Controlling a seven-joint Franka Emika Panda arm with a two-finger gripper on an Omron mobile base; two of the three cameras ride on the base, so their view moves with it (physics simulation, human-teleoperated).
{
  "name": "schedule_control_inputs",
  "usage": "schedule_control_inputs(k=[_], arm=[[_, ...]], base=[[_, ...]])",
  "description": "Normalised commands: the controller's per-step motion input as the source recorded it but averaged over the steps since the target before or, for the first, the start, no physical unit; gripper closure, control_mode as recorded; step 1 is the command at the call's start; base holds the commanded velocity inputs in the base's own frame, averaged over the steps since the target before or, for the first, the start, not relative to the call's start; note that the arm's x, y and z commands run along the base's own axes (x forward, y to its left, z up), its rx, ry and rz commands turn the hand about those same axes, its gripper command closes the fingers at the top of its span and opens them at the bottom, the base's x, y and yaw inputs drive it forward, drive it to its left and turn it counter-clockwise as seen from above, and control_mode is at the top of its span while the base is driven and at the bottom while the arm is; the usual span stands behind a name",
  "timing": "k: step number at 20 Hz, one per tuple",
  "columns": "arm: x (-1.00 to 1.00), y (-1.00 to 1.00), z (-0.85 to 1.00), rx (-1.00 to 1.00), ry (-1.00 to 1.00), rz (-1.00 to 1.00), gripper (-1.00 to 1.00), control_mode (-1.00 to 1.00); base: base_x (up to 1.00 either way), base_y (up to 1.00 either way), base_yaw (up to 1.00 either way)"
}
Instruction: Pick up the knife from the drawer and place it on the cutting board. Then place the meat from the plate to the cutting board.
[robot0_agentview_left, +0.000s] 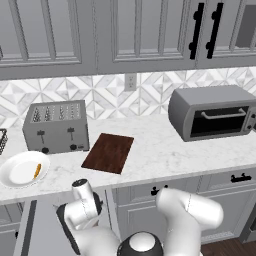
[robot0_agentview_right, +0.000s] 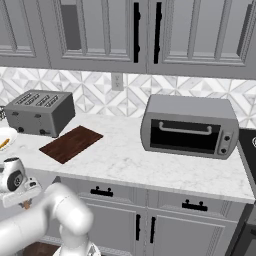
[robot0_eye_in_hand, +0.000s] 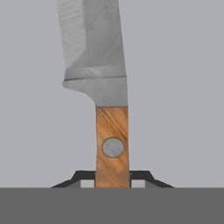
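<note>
In the hand view the knife (robot0_eye_in_hand: 112, 131) points away from me, its grey blade above its tan wooden handle. My gripper (robot0_eye_in_hand: 112, 177) is shut on the handle, a dark fingertip (robot0_eye_in_hand: 83, 176) pressed to each side, over the flat grey floor of the drawer (robot0_agentview_left: 42, 225). The drawer stands open at the lower left, below the counter edge. A bit of the tan handle (robot0_agentview_right: 25, 204) shows under the hand. The dark reddish-brown cutting board (robot0_agentview_left: 108, 152) lies bare on the counter. The white plate (robot0_agentview_left: 20, 172) to its left holds the small orange meat (robot0_agentview_left: 37, 170).
A grey toaster (robot0_agentview_left: 56, 126) stands behind the plate, close to the board's left corner. A toaster oven (robot0_agentview_left: 212, 112) sits at the right of the counter. Wall cabinets hang overhead. Closed drawers with black handles (robot0_agentview_left: 241, 177) run under the counter.
</note>
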Motion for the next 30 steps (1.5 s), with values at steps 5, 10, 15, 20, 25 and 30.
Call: schedule_control_inputs(k=[5,10,15,20,25,30], arm=[[-0.74,0.02,0.37,0.0,0.0,0.0,1.0,-1.0],[-0.65,0.17,0.8,0.0,0.0,0.0,1.0,-1.0],[-0.26,0.12,0.9,0.0,0.0,0.0,1.0,-1.0],[-0.23,0.01,0.8,0.0,-0.07,0.0,1.0,-1.0],[-0.16,0.0,0.56,0.0,-0.11,0.0,1.0,-1.0],[0.06,-0.01,0.43,0.0,-0.14,-0.09,1.0,-1.0]], base=[[0.0,0.0,0.0],[0.0,0.0,0.0],[0.0,0.0,0.0],[0.0,0.0,0.0],[0.0,0.0,0.0],[0.0,0.0,0.0]])
